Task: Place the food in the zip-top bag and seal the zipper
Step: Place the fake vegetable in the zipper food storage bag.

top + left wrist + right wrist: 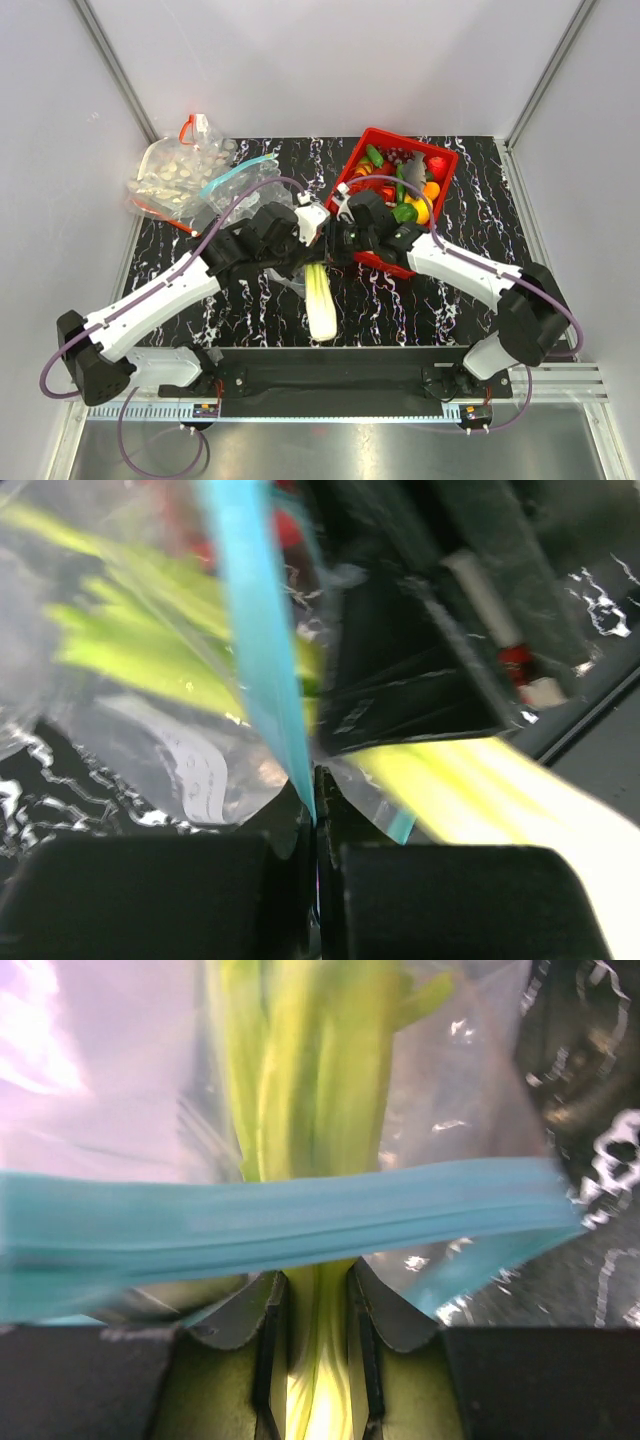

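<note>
From above, 2 arms meet at the middle of the black marbled table. The left gripper and the right gripper sit just beside each other. The leek lies below them, its white stalk pointing at the near edge and its upper end hidden under the grippers. The clear bag spreads out to the left of the grippers, its teal zipper curving toward the far left. A second bag with a red strip and small white pieces lies beyond it in the far left corner. A red basket of toy produce stands at the far right, just behind the right gripper.

In the left wrist view, the left gripper has its 2 fingers pressed together, and the zipper runs down into the seam between them, so the claw pinches the bag at its mouth edge. Green leek leaves show blurred through the plastic, while the pale stalk runs out to the lower right. The dark body of the right gripper stands close behind the zipper.

In the right wrist view, the right gripper pinches the leek stalk between its 2 fingers. The zipper crosses the picture just above the fingertips, over the stalk. Beyond it the green leaves lie inside the bag.
</note>
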Controlling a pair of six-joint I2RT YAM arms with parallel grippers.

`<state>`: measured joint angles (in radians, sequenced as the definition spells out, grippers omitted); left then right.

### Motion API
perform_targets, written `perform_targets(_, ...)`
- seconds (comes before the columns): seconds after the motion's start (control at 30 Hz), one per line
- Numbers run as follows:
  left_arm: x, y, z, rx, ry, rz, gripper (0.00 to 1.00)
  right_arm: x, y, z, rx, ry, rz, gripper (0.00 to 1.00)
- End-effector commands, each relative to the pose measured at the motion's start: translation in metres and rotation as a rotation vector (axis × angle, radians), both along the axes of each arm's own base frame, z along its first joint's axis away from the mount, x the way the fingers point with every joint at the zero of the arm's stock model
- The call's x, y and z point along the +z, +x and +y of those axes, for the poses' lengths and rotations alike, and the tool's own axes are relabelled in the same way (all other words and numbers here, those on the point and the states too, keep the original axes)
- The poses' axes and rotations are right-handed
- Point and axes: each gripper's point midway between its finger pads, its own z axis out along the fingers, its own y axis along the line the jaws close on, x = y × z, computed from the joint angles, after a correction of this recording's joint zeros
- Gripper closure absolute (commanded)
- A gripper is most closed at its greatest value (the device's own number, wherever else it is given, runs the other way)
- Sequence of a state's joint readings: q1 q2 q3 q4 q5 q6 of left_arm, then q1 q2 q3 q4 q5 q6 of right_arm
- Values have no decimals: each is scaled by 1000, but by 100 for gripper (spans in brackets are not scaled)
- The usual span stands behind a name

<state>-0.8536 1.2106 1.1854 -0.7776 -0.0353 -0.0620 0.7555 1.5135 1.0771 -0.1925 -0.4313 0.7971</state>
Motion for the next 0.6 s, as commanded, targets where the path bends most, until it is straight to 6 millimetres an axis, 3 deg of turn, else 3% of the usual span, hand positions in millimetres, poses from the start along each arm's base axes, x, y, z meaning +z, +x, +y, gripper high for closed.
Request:
perform_targets(0.0,16,-8,-26,-81,-143,-13,100,38,24,21,-46,111,-3,82)
perform_targets(0.23,21,-32,-36,-182,-224,45,100,40,54,34,-77,165,-45,82)
perform_targets(0.27,20,-32,-36,-182,-226,46,100,27,54,34,-57,118,-26,82)
perform_targets(0.33,17,-31,-33,-179,-214,38,100,29,51,37,-1,106,-56,79)
perform_targets(0.4,12,-25,-27,-147,-185,17,100,26,46,38,19,95,-78,69)
perform_targets(0.5,5,-19,-27,-135,-163,19,100,9,46,30,3,41,-90,61)
perform_targets(0.57,-6,-17,-29,-137,-121,57,100,-8,46,24,-4,5,-85,61)
